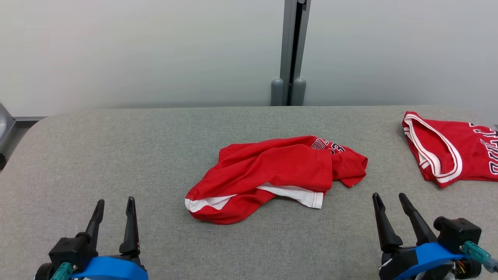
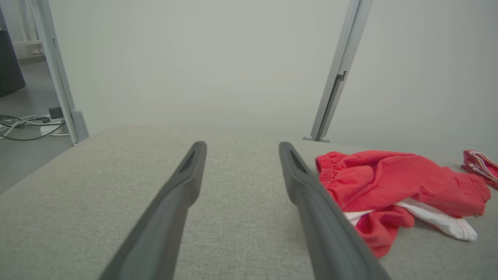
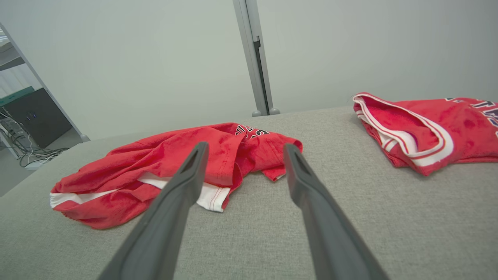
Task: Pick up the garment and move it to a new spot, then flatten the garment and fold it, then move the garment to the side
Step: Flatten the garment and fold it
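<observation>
Garment [image 1: 272, 171] rests on the largest thing in sight, a table [image 1: 116, 155] covered in coarse grey woven fabric with a rounded far corner. Behind the table stands a smooth pale wall [image 1: 136, 50], split by an upright grey metal post [image 1: 290, 50] with two rounded feet. The garment lies crumpled on the table straight in front of that post. It is soft red knit, folded over itself in loose ridges, with white trim along its near hems and dark lettering on the part nearest the post. A second red jersey [image 1: 451, 151] with a white-and-red striped neckline lies to the right of the post, at the table's right edge and well apart from the garment. The left gripper [image 1: 116, 200] is over the table to the near left of the post, its two tapered black fingers spread wide, touching no cloth. The right gripper [image 1: 389, 195] is to the near right of the post, equally wide and clear of both pieces. Blue bands and teal connectors at the gripper bases show in the head view. The left wrist view adds the garment's gathered elastic waistband [image 2: 330, 161] and cables [image 2: 23, 126] on the floor left of the post. The right wrist view adds a dark cabinet [image 3: 39, 116] beyond the table's left end.
</observation>
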